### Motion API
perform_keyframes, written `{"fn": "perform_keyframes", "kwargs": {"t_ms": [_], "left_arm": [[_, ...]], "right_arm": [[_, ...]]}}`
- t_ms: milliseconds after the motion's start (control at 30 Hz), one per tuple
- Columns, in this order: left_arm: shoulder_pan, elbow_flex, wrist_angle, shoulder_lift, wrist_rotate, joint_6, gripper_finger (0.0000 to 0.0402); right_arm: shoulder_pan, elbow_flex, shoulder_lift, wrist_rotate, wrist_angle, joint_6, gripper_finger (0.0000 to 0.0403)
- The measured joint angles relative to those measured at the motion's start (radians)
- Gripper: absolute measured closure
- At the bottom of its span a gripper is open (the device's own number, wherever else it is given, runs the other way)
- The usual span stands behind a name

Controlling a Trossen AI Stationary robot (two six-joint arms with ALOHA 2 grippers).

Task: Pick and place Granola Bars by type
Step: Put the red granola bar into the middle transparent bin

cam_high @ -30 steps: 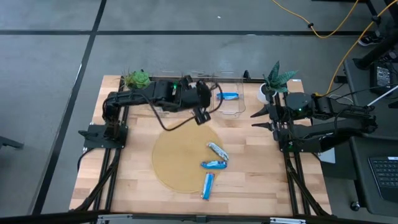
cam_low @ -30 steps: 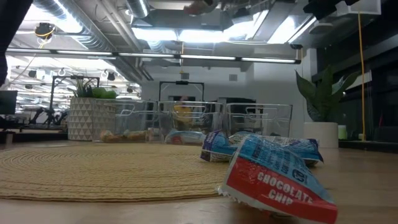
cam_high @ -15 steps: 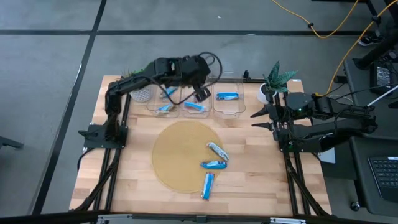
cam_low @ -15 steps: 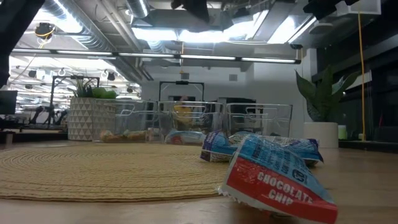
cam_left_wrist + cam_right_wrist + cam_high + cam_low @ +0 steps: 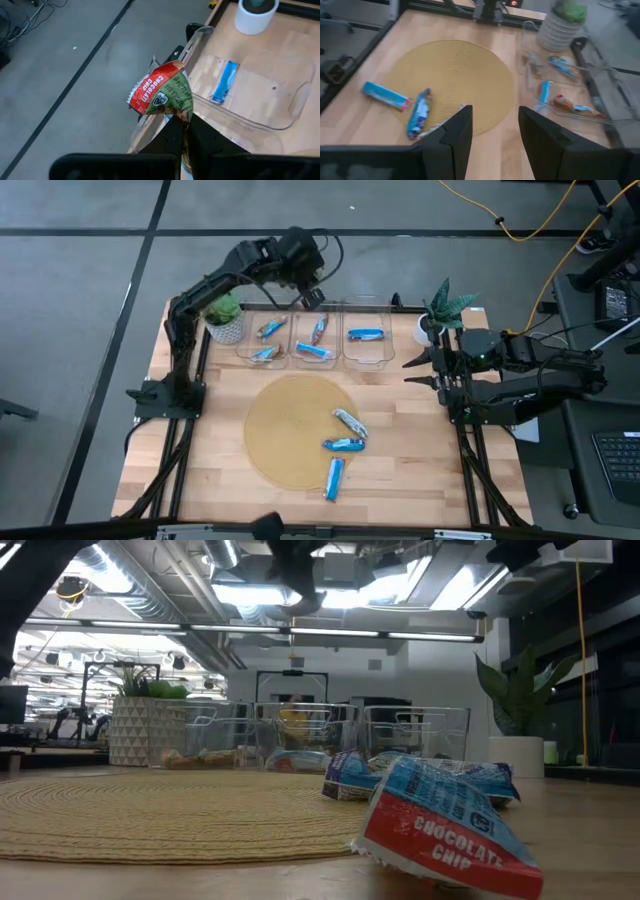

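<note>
My left gripper hangs high over the far side of the clear bins, shut on a Granola Bar with a green and red wrapper. Three Granola Bars lie flat on the round woven mat. More bars lie in the bins: two in the left one, two in the middle one and a blue one in the right one. My right gripper waits open above the table's right edge. My left gripper pinches one end of the bar between its two fingers. The rest of the wrapper sticks out past the fingertips. The bar is lifted clear, high above the bins and the table's far edge.
A potted plant in a white patterned pot stands at the far left beside the bins. Another plant in a small white pot stands at the far right. Bare wood lies around the mat.
My left gripper has swung from over the mat's far edge toward the table's far edge, passing over the middle bin, and has stayed shut. The bins that the arm hid are now in sight. My right arm has kept still.
</note>
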Motion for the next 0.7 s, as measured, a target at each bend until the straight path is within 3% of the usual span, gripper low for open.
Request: {"fn": "perform_keyframes", "kwargs": {"t_ms": [300,700], "left_arm": [[0.093,0.000,0.007,0.015,0.086,0.092,0.0399],[0.142,0.000,0.008,0.183,0.160,0.154,0.0399]], "right_arm": [[0.000,0.000,0.001,0.068,0.000,0.000,0.0241],[0.000,0.000,0.001,0.069,0.000,0.007,0.0241]]}}
